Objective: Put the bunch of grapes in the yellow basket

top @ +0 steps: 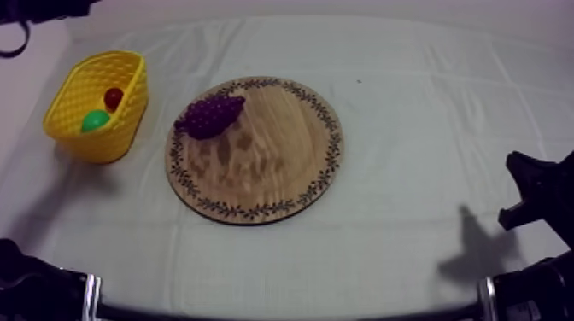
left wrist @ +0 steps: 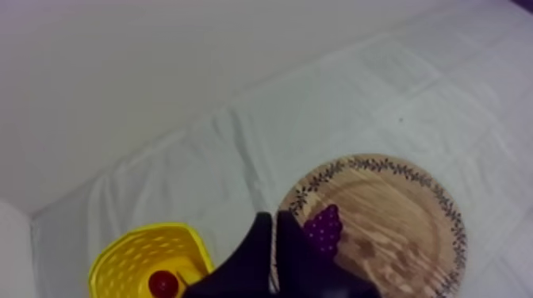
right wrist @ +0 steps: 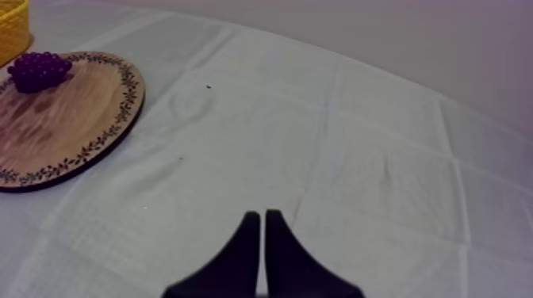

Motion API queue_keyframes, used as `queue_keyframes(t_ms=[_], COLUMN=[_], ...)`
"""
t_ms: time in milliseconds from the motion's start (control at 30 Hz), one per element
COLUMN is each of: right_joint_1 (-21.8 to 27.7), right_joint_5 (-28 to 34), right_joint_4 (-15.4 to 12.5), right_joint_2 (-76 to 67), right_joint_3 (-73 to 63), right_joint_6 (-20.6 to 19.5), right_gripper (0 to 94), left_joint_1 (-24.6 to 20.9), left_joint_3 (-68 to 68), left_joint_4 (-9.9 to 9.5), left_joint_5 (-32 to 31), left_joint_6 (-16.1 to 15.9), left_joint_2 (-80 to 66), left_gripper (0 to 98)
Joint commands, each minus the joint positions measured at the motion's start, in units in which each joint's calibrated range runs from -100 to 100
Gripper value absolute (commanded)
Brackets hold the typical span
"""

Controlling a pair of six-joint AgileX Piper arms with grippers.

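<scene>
Since neither of my grippers has anything in it, the grapes [top: 211, 115] are just lying on the board [top: 256, 149]. They sit right at the side nearest the basket [top: 96, 102], and one end of the bunch lies over the patterned rim.

The basket stands on the cloth [top: 410, 102] near the board, with a gap between the two. Inside it there's a small red fruit [top: 114, 97] and a green fruit [top: 95, 120] next to it, pretty much touching. No grapes in there yet.

My left gripper [left wrist: 274, 215] hangs in the air above the table, pointing forward at a slant. Its fingers are pressed together into a narrow black wedge with nothing between them. From that wrist camera, the wedge's tip lines up with the board's rim, just beside the grapes, and the basket is off to its other side. It isn't touching the bunch.

My right gripper [right wrist: 262, 212] is the same deal: fingers together, gripping nothing, pointing out over bare cloth. From its camera the board and grapes are well off to one side, with a corner of the basket past them. From above, my right arm [top: 542, 192] is low at the table's right edge, well apart from the board.
</scene>
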Motion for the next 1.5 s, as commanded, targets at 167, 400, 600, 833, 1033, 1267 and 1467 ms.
queue_keyframes(t_ms=[167,400,600,833,1033,1267,1467], right_joint_1=[0.0,0.0,0.0,0.0,0.0,0.0,0.0], right_joint_5=[0.0,0.0,0.0,0.0,0.0,0.0,0.0], right_joint_4=[0.0,0.0,0.0,0.0,0.0,0.0,0.0], right_joint_2=[0.0,0.0,0.0,0.0,0.0,0.0,0.0], right_joint_3=[0.0,0.0,0.0,0.0,0.0,0.0,0.0], right_joint_6=[0.0,0.0,0.0,0.0,0.0,0.0,0.0], right_gripper=[0.4,0.4,0.4,0.4,0.4,0.4,0.4], left_joint_1=[3.2,4.3,4.4,4.6,4.9,4.9,5.0], left_joint_3=[-8.3,-7.9,-7.1,-5.3,-4.3,-0.7,-1.2], left_joint_4=[-2.90,-4.07,-4.92,-4.16,-3.85,-4.11,-3.67], left_joint_5=[5.8,6.8,8.4,9.9,7.9,0.4,-4.6], left_joint_6=[0.9,0.8,3.1,4.7,4.5,3.4,2.7], left_joint_2=[17.3,25.6,28.8,30.8,33.9,40.1,46.0], left_gripper=[0.0,0.8,36.8,89.5,95.3,95.0,89.3])
